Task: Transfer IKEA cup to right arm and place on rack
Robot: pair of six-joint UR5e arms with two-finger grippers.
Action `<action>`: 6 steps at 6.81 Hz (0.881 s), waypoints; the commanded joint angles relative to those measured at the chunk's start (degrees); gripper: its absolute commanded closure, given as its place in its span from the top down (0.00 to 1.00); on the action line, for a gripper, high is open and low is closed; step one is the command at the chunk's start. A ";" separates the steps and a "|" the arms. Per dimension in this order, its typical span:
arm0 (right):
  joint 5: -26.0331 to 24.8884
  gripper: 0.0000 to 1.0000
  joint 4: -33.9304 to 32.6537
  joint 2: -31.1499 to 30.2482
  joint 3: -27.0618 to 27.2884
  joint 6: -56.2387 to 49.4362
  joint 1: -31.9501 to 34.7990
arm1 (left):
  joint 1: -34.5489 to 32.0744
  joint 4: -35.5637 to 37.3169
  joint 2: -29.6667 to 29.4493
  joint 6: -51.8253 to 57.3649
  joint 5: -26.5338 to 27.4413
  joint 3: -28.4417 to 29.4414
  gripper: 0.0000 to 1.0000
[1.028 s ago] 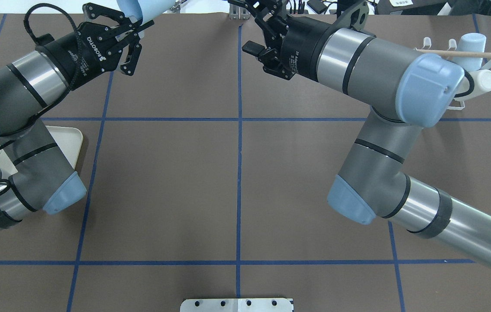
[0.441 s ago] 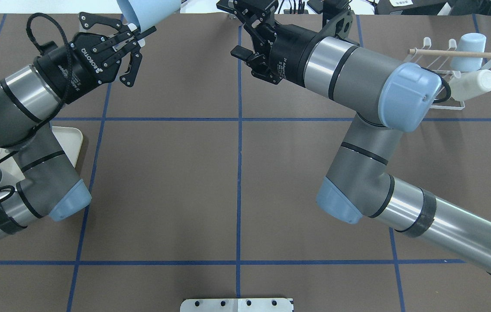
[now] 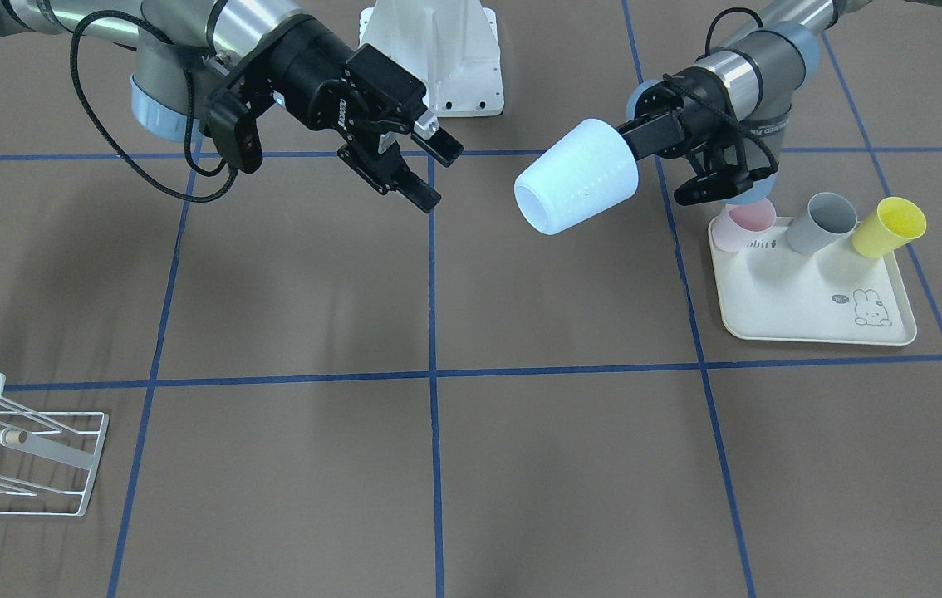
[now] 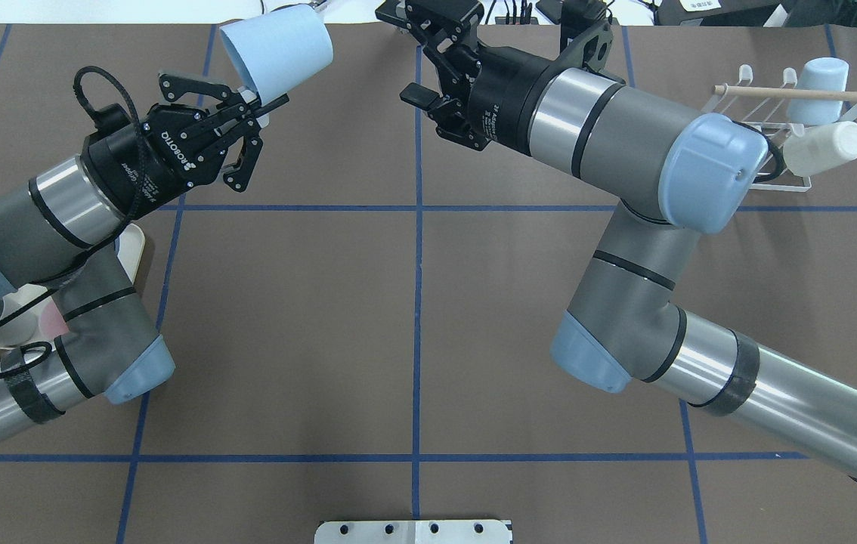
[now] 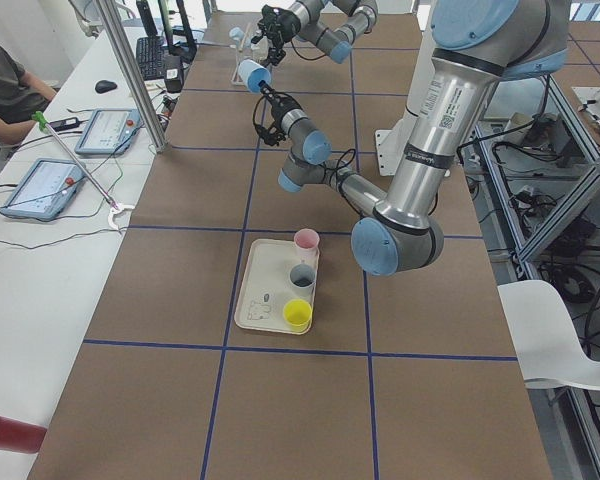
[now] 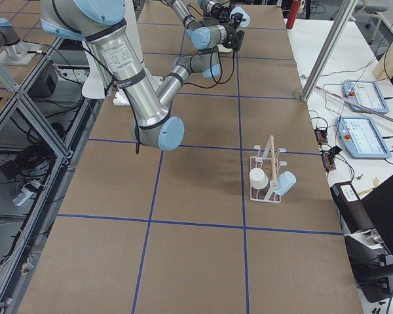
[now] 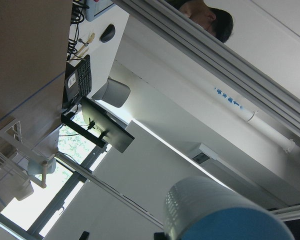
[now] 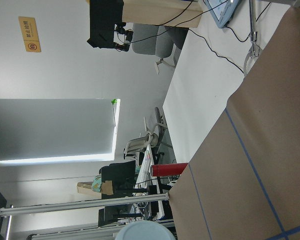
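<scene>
The left gripper [image 3: 647, 138] is clamping the wide rim of the light blue cup [image 3: 575, 178] and holding it in the air, right of centre in the upper part of the front view. The cup is lying tilted, its closed base facing the lower left of that frame, toward the right gripper [image 3: 434, 174]. The right gripper is hanging left of the centre line with its jaws spread wide and nothing between them, and it is keeping well apart from the cup. In the overhead view the cup [image 4: 277, 49] is showing at the top left, at the table's far edge. The rack [image 4: 772, 125] is sitting in the upper right corner there, carrying a blue cup [image 4: 821, 79] and a white cup [image 4: 825, 147] under its wooden rod [image 4: 799, 94]. At the right of the front view a cream tray [image 3: 811, 311] is lying just below the left gripper, with a pink cup [image 3: 749, 224], a grey cup [image 3: 824, 223] and a yellow cup [image 3: 890, 226] standing along its upper edge. The left wrist view is showing the cup's ribbed wall at the bottom of the frame.
</scene>
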 commanded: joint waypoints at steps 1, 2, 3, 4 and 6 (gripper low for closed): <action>0.00 1.00 0.01 0.00 -0.09 -0.06 -0.36 | 1.69 -0.15 -1.85 0.75 0.52 0.40 0.00; 0.00 1.00 0.01 0.00 -0.09 -0.06 -0.44 | 2.22 0.38 -3.00 0.67 0.70 0.49 0.00; -0.08 1.00 0.01 0.00 -0.01 -0.06 -0.62 | 2.58 0.91 -3.96 0.67 0.79 1.27 0.00; -0.08 1.00 0.01 0.00 -0.01 -0.06 -0.88 | 2.58 0.82 -4.67 0.67 1.66 2.67 0.00; -0.08 1.00 0.01 0.00 0.08 -0.06 -0.97 | 3.28 0.82 -5.20 0.67 2.37 2.86 0.00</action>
